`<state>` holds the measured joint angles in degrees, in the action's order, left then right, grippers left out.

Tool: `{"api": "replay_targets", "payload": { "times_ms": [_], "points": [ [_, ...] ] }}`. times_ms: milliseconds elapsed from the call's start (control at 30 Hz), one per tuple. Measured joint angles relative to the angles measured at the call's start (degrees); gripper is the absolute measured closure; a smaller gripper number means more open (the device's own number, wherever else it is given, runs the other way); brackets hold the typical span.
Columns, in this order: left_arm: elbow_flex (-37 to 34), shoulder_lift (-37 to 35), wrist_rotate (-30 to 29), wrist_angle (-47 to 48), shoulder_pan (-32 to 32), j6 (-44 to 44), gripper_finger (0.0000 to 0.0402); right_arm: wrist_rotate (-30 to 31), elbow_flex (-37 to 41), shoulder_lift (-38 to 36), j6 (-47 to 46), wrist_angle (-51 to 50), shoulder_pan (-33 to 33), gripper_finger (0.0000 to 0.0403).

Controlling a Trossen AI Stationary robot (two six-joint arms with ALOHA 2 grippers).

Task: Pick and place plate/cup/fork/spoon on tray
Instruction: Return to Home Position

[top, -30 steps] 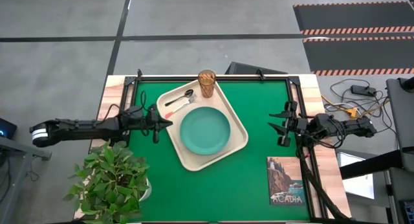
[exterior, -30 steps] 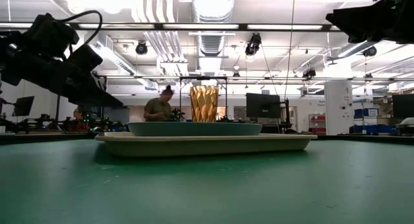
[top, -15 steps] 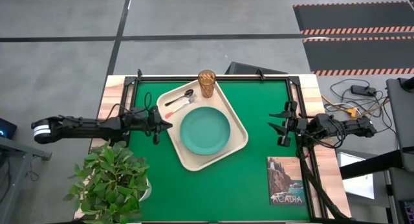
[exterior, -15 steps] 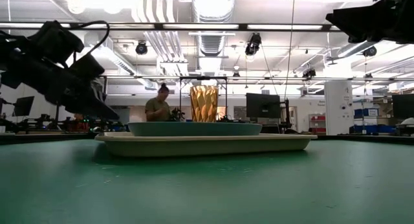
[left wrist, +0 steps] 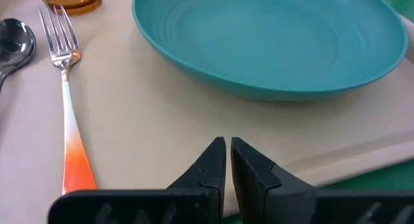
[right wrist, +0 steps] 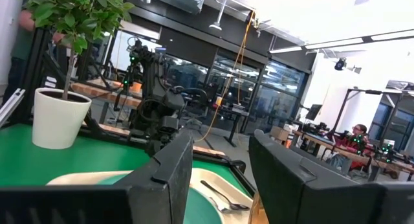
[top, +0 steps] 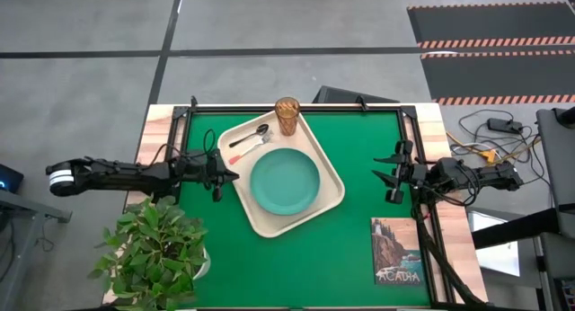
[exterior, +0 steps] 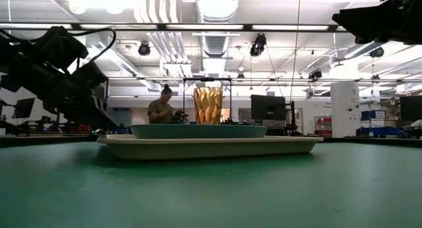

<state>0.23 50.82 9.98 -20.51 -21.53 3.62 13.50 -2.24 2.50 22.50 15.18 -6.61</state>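
Bench (top: 359, 167) covered in green mat carries the tray (top: 331, 199), set at a slant, and every task thing already lies on it, so the job looks finished. Nearest on the tray sits the plate (top: 285, 181), filling its broad middle where it rests flat. Beyond it, toward the far left corner, the fork (top: 253, 146) and spoon (top: 249, 136) lie side by side, apart from the plate. Farthest, the cup (top: 287, 117) stands upright at the far edge.

Left pincer (top: 218, 174), clenched on nothing, hovers just left of the tray; against a second ago its arm has come down slightly. Right pincer (top: 393, 175), released, waits at the bench's right edge, unmoved.
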Motion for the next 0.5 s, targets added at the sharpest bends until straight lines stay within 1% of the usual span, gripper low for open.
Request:
{"api": "replay_targets", "payload": {
  "times_ms": [333, 500],
  "points": [
    [0.0, 2.62, 0.0, 0.01, 0.01, 0.0, 0.0394, 0.0, 0.0, 0.0, 0.02, 0.0, 0.0, 0.0272],
    [0.0, 3.52, 0.02, -0.43, -0.01, -0.02, 0.0394, 0.01, 0.0, 0.0, 0.0, 0.0, 0.0, 0.0271]
  ]
}}
